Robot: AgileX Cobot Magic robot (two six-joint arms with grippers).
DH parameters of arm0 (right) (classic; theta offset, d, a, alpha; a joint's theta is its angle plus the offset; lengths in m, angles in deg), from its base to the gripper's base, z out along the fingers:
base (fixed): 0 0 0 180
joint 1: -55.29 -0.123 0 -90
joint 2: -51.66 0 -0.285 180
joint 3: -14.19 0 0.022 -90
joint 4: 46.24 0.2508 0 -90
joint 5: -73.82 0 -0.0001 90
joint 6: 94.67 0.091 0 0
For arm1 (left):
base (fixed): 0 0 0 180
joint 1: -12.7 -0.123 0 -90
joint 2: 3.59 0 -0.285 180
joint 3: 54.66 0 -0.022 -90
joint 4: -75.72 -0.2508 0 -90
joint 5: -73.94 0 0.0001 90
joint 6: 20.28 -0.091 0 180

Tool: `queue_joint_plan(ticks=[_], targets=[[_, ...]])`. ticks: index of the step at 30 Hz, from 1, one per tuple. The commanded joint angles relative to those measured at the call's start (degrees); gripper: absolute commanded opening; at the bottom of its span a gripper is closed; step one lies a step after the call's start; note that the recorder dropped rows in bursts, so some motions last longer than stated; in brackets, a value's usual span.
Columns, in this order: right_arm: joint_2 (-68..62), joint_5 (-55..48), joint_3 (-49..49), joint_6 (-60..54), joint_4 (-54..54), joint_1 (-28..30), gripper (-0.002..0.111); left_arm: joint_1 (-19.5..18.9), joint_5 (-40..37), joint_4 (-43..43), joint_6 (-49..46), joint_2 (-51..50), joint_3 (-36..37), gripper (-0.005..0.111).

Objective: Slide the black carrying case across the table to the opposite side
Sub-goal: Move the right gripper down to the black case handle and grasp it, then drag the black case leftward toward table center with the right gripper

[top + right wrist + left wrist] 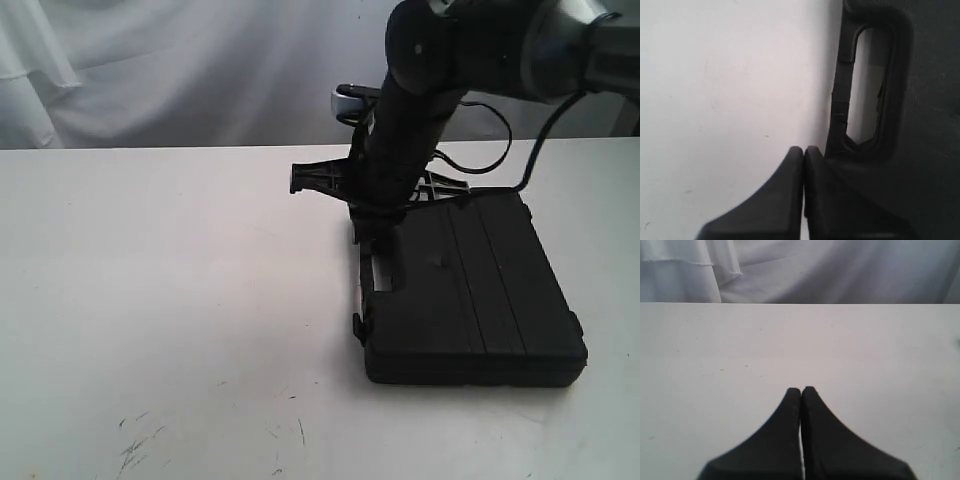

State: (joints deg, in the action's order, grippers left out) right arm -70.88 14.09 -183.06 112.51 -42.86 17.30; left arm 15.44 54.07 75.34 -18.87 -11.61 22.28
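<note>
White bench (150,300) | right end effector (803,149) closed, empty, case (480,300) handle edge just beside its tips | left end effector (801,389) closed | advise low, centred, slow contact.

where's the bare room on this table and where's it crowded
Bare: the wide stretch of table left of the case's handle edge, back to the curtain, with only faint scratches near the front. Crowded: the case's far handle corner, where the right gripper and its arm sit.

Broad white tabletop (150,300) is showing faint dark scratches (135,450). Flat rectangular black hard-plastic case (480,300) is lying on its right part.
</note>
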Motion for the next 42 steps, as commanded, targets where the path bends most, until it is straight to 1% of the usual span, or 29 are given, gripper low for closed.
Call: queue_joint_plan(ticks=[1, 4, 8, 9, 10, 18, 31, 34, 36, 37, 39, 42], targets=[[-4.24, -3.22, -3.38, 6.33, -7.12, -0.43, 0.001, -0.18, 0.36, 0.07, 0.04, 0.23, 0.28, 0.000], [-6.14, -3.07, -4.02, 7.12, -7.40, -0.64, 0.010, -0.18, 0.36, 0.07, 0.04, 0.23, 0.28, 0.000], [-7.01, -0.38, -4.02, 6.73, -6.75, -0.87, 0.027, -0.18, 0.36, 0.07, 0.04, 0.23, 0.28, 0.000], [-7.02, 0.80, -4.02, 6.73, -6.88, -0.87, 0.034, -0.18, 0.36, 0.07, 0.04, 0.23, 0.28, 0.000], [-7.02, 1.13, -4.02, 6.73, -6.89, -0.87, 0.035, -0.18, 0.36, 0.07, 0.04, 0.23, 0.28, 0.000], [-11.10, 3.24, -4.02, 7.80, -6.89, -0.87, 0.035, -0.18, 0.36, 0.07, 0.04, 0.23, 0.28, 0.000], [-14.66, 2.02, -4.02, 8.45, -7.09, -0.87, 0.035, -0.18, 0.36, 0.07, 0.04, 0.23, 0.28, 0.000], [-14.66, 1.69, -4.17, 8.44, -6.84, -0.87, 0.027, -0.18, 0.36, 0.07, 0.04, 0.23, 0.28, 0.000], [-14.66, 1.02, -4.15, 8.44, -6.84, -0.87, 0.017, -0.18, 0.36, 0.07, 0.04, 0.23, 0.28, 0.000], [-14.66, 0.70, -4.15, 8.44, -6.69, -0.87, 0.009, -0.18, 0.36, 0.07, 0.04, 0.23, 0.28, 0.000], [-14.66, 0.17, -4.15, 8.35, -6.41, -0.89, 0.000, -0.18, 0.36, 0.07, 0.04, 0.23, 0.28, 0.000], [-14.66, -0.37, -4.15, 8.20, -5.81, -1.41, 0.000, -0.18, 0.36, 0.07, 0.04, 0.23, 0.28, 0.000]])
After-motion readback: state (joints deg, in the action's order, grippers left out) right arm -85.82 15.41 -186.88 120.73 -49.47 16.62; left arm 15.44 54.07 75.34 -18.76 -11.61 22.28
